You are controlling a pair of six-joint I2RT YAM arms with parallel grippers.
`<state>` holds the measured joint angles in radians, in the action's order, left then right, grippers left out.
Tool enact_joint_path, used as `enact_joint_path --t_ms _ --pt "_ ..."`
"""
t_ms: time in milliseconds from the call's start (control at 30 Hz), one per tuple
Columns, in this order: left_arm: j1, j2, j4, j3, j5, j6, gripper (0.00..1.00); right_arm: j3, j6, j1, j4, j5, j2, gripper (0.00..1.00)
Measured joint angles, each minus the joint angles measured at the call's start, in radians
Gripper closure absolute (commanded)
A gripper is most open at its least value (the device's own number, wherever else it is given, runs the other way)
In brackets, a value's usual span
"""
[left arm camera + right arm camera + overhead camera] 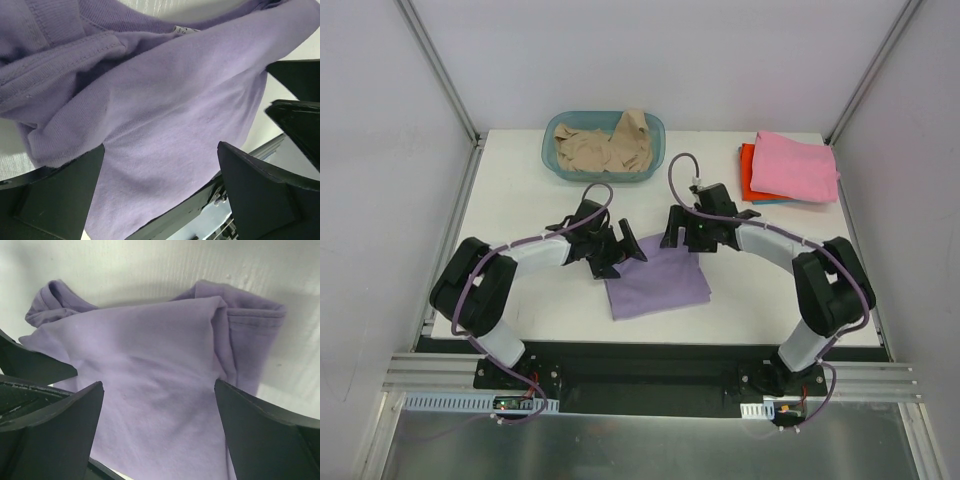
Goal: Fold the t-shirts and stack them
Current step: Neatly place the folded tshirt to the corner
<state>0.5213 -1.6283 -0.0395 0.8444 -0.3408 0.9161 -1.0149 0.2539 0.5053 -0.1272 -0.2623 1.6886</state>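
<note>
Top view comes through bright and even for me, soft light from overhead, the white table (510, 180) close to washed out, only faint soft-edged shadows under the arms (485, 285) and on the tee (660, 285), focus sharp across the frame. Left wrist view: cloth well lit and crisp enough that I can read the stitching, while the black fingers (55, 200) sit close to the lens, dark, nearly featureless and slightly soft. Right wrist view is dimmer, with a grey shadow band on the table just past the tee and softer focus overall.
</note>
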Motion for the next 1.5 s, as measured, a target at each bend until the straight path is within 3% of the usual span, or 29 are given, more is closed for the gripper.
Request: enact_joint_path --t_ms 200,400,533,667,900,1133,1333,1500 --pt "-0.002 0.101 -0.042 -0.018 0.014 -0.036 0.01 0.003 -0.063 0.000 -0.074 0.128 -0.190 0.03" --pt "-0.006 0.426 -0.148 -0.024 0.131 -0.088 0.00 0.160 -0.062 0.000 -0.068 0.342 -0.653 0.03" --pt "-0.015 0.638 -0.221 -0.046 0.253 -0.116 0.01 0.177 -0.080 -0.007 -0.088 0.397 -0.758 0.03" --pt "-0.066 0.741 -0.299 -0.099 0.334 -0.123 0.01 0.177 -0.126 -0.009 -0.132 0.340 -0.665 0.03" --pt "-0.117 0.735 -0.385 -0.193 0.351 -0.122 0.01 0.141 -0.190 0.015 -0.194 0.246 -0.370 0.03" --pt "-0.145 0.716 -0.397 -0.207 0.351 -0.122 0.01 -0.055 -0.225 0.124 -0.240 0.348 -0.052 0.03" --pt "-0.150 0.721 -0.399 -0.221 0.351 -0.122 0.01 -0.125 -0.216 0.136 -0.268 0.419 0.109 0.02" --pt "-0.150 0.726 -0.405 -0.225 0.351 -0.120 0.01 -0.145 -0.190 0.135 -0.270 0.401 0.129 0.22"
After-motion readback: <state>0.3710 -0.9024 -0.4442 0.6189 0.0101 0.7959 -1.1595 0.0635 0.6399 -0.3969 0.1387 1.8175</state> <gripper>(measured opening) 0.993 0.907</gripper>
